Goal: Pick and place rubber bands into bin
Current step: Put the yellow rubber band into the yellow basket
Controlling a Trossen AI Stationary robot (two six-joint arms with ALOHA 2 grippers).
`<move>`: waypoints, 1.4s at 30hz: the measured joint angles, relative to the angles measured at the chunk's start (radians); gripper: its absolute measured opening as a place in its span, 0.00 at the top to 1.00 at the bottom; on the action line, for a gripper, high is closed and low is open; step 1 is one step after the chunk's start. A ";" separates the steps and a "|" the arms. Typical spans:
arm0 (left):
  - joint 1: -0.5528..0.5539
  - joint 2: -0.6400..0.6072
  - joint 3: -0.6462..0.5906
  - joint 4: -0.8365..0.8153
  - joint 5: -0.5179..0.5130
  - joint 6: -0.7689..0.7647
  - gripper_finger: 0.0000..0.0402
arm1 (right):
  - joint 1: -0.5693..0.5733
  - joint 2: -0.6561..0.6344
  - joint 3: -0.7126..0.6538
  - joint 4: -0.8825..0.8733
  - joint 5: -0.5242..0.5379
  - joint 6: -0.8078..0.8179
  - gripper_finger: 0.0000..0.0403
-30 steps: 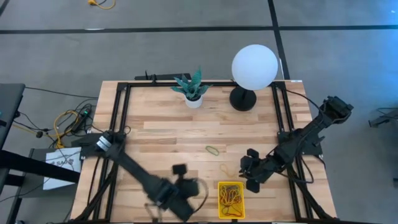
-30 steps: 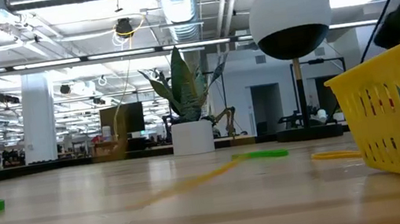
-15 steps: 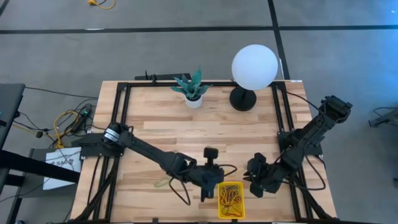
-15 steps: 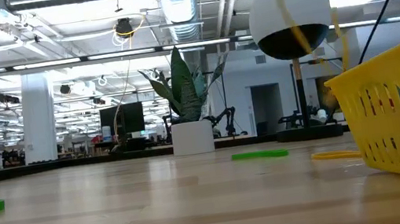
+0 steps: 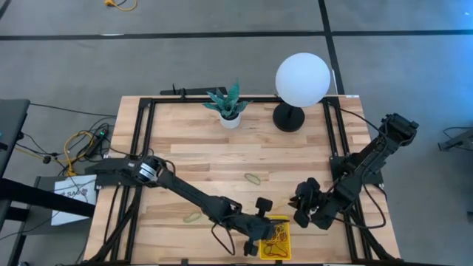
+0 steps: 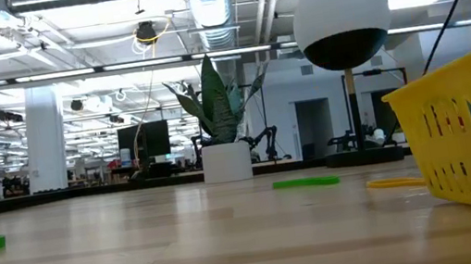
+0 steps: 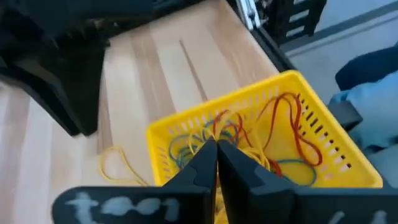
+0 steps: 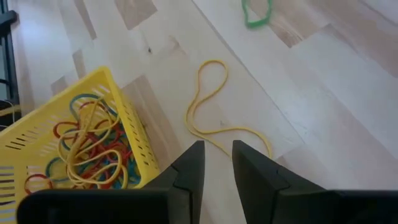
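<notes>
Most of the thin floppy rubber bands (image 8: 87, 155), a tangle of red, yellow, green and blue loops, already lie in the small shallow bright-yellow slotted plastic bin (image 5: 261, 249) at the near edge of the wooden counter (image 5: 192, 155), right of centre.

Left on the counter as far as visible: a yellow rubber band (image 8: 214, 106) just beyond the bin's far edge, a green rubber band (image 5: 253, 178) farther out near the middle, and a pale green rubber band (image 5: 192, 218) well to the bin's left. Three loose, so I'd judge the job well past halfway.

Left end effector (image 5: 253, 247) sits over the bin's left edge; the wrist view shows its fingers pressed together with a yellow rubber band between them, looks like a drop-off.

Right end effector (image 5: 301, 209) hovers just right of the bin, near the loose yellow band, fingers slightly apart, holding nothing. That band looks like its next pick.
</notes>
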 joint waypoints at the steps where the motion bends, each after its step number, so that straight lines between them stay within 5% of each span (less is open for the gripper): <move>1: -0.001 0.002 -0.001 0.001 -0.002 -0.013 1.00 | 0.000 0.000 0.000 0.003 0.000 0.000 0.81; 11: 0.001 -0.004 0.002 -0.014 0.030 -0.074 0.98 | 0.000 0.000 0.000 0.003 0.000 0.000 0.81; 23: 0.016 -0.004 0.001 -0.065 0.044 -0.093 0.78 | -0.001 0.000 0.000 0.004 0.000 -0.010 0.81; 30: 0.016 -0.058 0.018 -0.215 -0.104 -0.207 0.75 | -0.025 0.001 0.000 0.012 0.002 -0.232 0.81; 36: 0.005 -0.181 0.028 -0.377 -0.191 -0.297 0.75 | -0.103 0.011 -0.001 0.011 -0.001 -0.255 0.81; 42: -0.031 -0.319 0.028 -0.554 -0.435 -0.338 0.75 | -0.171 0.089 -0.002 0.037 -0.084 -0.374 0.81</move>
